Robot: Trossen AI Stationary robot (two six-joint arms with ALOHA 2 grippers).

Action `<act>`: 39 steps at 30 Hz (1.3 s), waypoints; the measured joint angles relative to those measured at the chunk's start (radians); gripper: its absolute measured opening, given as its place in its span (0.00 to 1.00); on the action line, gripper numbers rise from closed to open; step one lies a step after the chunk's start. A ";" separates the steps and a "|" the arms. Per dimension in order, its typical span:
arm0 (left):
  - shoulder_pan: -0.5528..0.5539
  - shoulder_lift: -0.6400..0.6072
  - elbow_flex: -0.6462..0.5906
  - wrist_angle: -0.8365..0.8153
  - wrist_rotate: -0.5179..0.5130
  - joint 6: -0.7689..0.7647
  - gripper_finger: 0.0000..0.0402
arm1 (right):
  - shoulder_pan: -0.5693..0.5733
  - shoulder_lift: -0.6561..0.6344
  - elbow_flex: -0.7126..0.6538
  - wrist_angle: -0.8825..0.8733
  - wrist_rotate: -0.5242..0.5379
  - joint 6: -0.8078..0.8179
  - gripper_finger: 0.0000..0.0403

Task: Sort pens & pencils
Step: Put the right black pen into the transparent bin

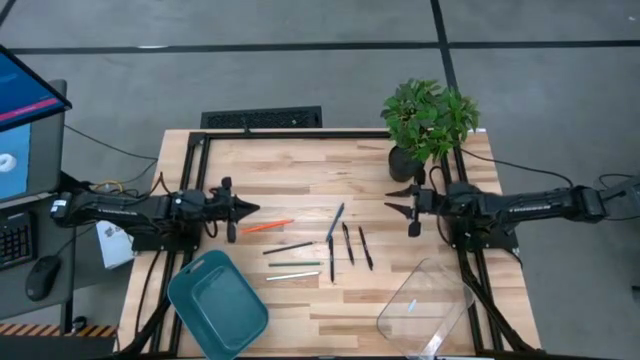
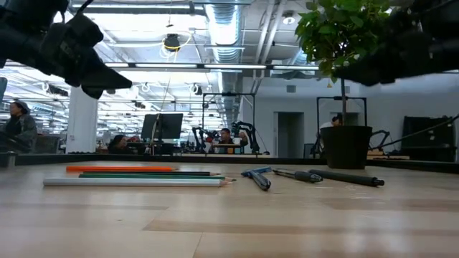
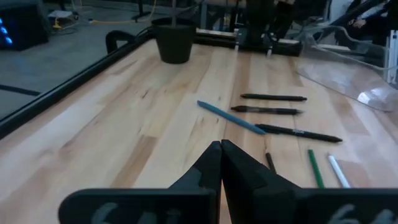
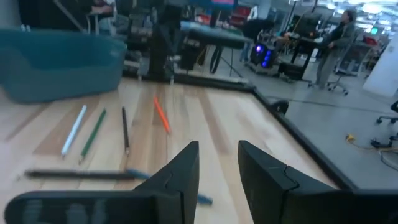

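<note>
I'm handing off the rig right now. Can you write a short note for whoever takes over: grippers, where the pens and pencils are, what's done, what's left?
Left gripper: shut, empty, above the table's left side near the orange pencil.
Right gripper: open, empty, above the right side by the plant.
Pencils: orange, dark, green and pale, loose mid-table.
Pens: bluish and three black, loose just right of them.
Teal bin front left and clear bin front right hold nothing.
Done: nothing sorted. Left: everything.
</note>
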 joint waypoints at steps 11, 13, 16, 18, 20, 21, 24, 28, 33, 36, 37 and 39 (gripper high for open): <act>0.029 -0.001 0.082 -0.001 -0.009 -0.015 0.00 | -0.047 0.019 0.092 -0.002 -0.001 0.098 0.33; 0.038 -0.001 0.083 -0.002 -0.009 -0.007 0.00 | -0.053 0.041 0.097 0.000 -0.002 0.104 0.33; 0.035 -0.001 0.082 -0.002 -0.009 0.015 0.00 | -0.047 0.072 0.097 0.019 -0.004 0.104 0.33; 0.034 -0.001 0.082 -0.002 0.002 0.014 0.00 | -0.040 0.091 0.097 0.046 -0.004 0.104 0.33; 0.033 0.000 0.081 0.005 0.016 0.005 0.00 | -0.031 0.112 0.097 0.079 -0.004 0.104 0.33; 0.033 0.000 0.081 0.011 0.023 -0.002 0.00 | -0.027 0.123 0.097 0.101 -0.004 0.104 0.33; 0.033 -0.001 0.081 0.026 0.046 -0.013 0.00 | -0.022 0.156 0.097 0.167 -0.005 0.104 0.33; 0.034 -0.001 0.081 0.027 0.054 -0.021 0.00 | -0.030 0.201 0.097 0.227 -0.004 0.104 0.33; 0.034 -0.001 0.081 0.027 0.054 -0.019 0.00 | -0.048 0.252 0.097 0.235 -0.001 0.104 0.33; 0.034 -0.001 0.081 0.028 0.054 0.009 0.00 | -0.062 0.285 0.097 0.235 0.000 0.104 0.33; 0.034 -0.001 0.081 0.029 0.054 0.012 0.00 | -0.065 0.297 0.097 0.235 0.000 0.104 0.33; 0.034 0.000 0.081 0.039 0.053 -0.005 0.00 | -0.065 0.318 0.097 0.237 0.000 0.104 0.33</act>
